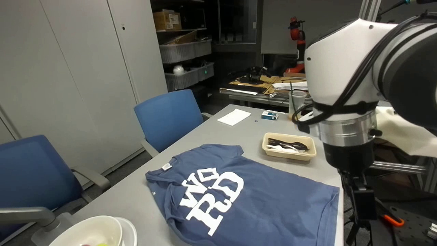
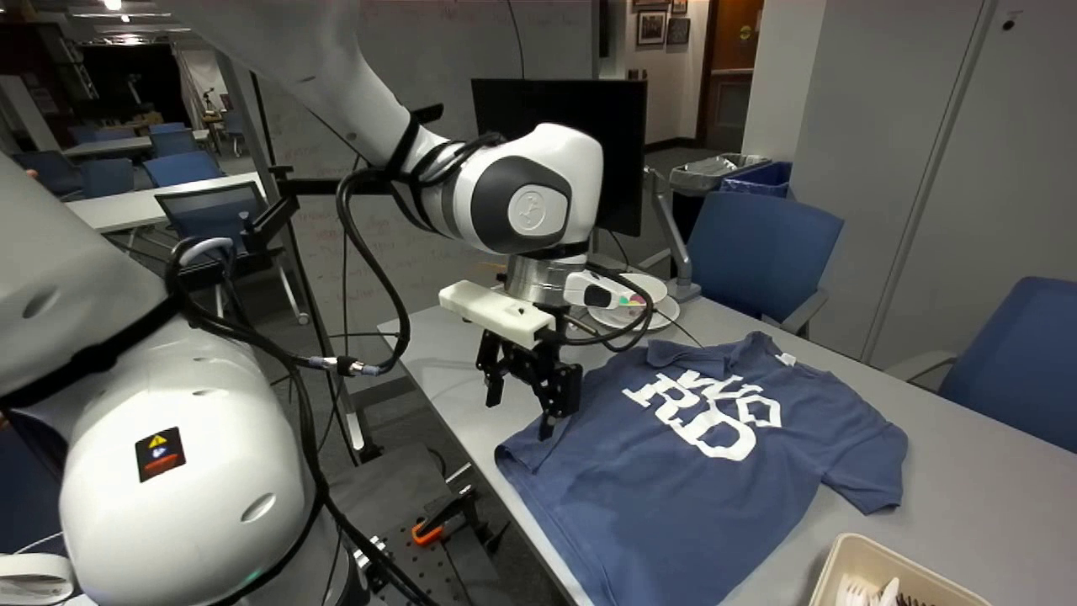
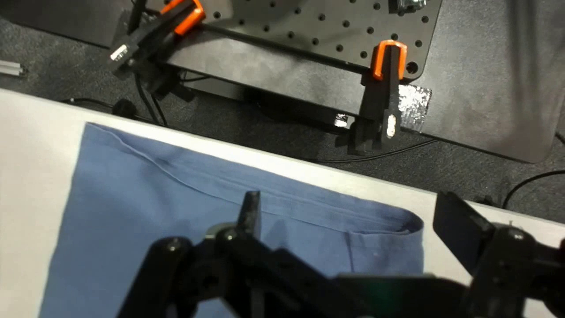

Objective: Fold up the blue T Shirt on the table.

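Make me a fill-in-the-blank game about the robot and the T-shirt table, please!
1. The blue T-shirt says ____ on its chest.
2. The gripper holds nothing; its jaws are not shut but ____.
3. The two office chairs beside the table have ____ backrests.
4. The clamps in the wrist view are black and ____.

Missing words: WORD, open, blue, orange.

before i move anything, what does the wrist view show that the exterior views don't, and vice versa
Only the wrist view: two orange-and-black clamps together; each exterior view shows only one clearly.
Only the two exterior views: white chest lettering, neck label, beige cutlery tray and blue office chairs.
Shared by all: the slate-blue T-shirt, light grey table, gripper and perforated plate.
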